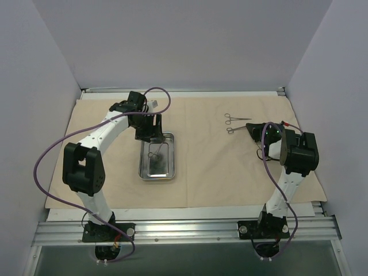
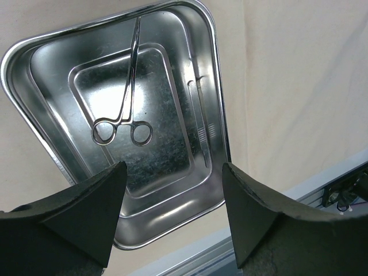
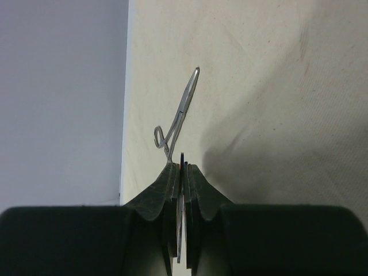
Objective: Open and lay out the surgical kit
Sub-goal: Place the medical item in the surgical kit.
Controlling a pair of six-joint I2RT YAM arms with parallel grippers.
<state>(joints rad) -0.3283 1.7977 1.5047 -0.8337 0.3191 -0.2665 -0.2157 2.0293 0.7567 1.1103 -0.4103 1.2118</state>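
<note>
I'm looking into a lab test cell: plain pale walls (image 1: pixel 172 40) box in my desk (image 1: pixel 184 213) (aluminium rail (image 1: pixel 184 230) along its near edge).

beige wrap (image 1: pixel 207 167) spread flat, steel tray (image 1: pixel 155 179) holding forceps (image 2: pixel 127 86), another forceps (image 3: pixel 178 115) gripped

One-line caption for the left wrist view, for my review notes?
Open left gripper hovers over the steel tray on the beige cloth, ring-handled forceps lying inside.

Beige cloth wrap (image 1: pixel 218 172), plain with faint dark specks. Steel tray (image 1: pixel 141 167) flashing mirror silver, floor mottled grey. Forceps (image 3: pixel 184 103) pale silver against the right gripper (image 3: pixel 183 167), matt black. Arms (image 1: pixel 109 129) white with black joints, and cables (image 1: pixel 43 155) purple, perhaps violet.
</note>
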